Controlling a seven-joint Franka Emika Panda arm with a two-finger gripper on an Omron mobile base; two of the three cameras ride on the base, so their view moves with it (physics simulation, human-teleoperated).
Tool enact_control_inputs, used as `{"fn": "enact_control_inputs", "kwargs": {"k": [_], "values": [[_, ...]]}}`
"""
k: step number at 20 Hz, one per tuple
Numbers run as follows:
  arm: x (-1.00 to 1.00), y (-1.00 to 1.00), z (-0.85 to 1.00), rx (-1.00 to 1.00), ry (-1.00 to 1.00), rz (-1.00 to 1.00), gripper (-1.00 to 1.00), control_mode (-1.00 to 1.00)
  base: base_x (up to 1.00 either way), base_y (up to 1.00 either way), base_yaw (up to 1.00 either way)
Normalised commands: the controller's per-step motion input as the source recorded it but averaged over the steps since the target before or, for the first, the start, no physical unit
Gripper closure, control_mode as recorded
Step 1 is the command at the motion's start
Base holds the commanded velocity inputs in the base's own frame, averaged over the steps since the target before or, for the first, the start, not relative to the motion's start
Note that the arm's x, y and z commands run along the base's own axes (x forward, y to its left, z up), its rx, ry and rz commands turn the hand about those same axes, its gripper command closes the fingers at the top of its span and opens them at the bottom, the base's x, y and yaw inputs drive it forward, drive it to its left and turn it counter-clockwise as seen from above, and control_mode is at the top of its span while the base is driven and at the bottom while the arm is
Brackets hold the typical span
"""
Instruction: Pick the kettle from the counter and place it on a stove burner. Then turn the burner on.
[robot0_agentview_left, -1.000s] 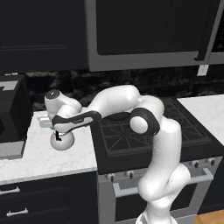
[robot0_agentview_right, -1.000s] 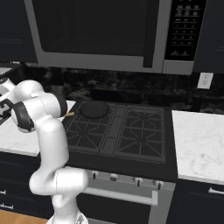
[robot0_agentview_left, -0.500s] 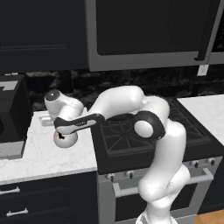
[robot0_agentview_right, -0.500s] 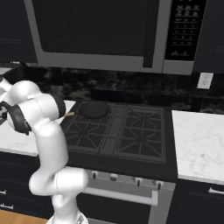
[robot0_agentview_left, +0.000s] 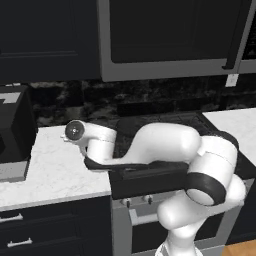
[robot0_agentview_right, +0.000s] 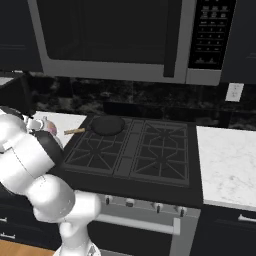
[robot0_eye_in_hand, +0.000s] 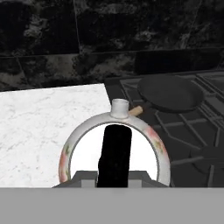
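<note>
- Marbled white counter (robot0_eye_in_hand: 43, 127) beside the black cooktop (robot0_agentview_right: 135, 150) lies below the lifted kettle (robot0_eye_in_hand: 78, 140), close under the hand.
- Gripper (robot0_eye_in_hand: 114, 179): jaws drawn together on the kettle's black arched handle (robot0_eye_in_hand: 114, 153), the sensible hold.
- Judged rigid, smooth-glazed, fairly light; may swing beneath the handle.
- Dark pan (robot0_eye_in_hand: 169, 92) occupies a rear burner.

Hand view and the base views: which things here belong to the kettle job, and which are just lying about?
For the job:
- kettle, held above the counter, gripper shut on its black handle
- front-left burner of the stove

Lying about:
- dark pan with a wooden handle, on the back-left burner
- microwave above the stove
- wall outlet
</note>
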Motion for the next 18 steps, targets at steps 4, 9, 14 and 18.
{"fn": "enact_control_inputs", "kwargs": {"k": [4,9,14,18], "values": [[-0.08,-1.00,0.91,0.03,-0.18,-0.32,1.00,-1.00,0.00,0.00,0.00],[0.00,-1.00,0.83,0.07,-0.01,-0.42,1.00,-1.00,0.00,0.00,0.00],[0.00,-1.00,0.18,0.13,0.13,-0.38,1.00,-1.00,0.00,0.00,0.00],[0.18,-0.85,-0.14,0.11,0.14,-0.02,1.00,-1.00,0.00,0.00,0.00]]}}
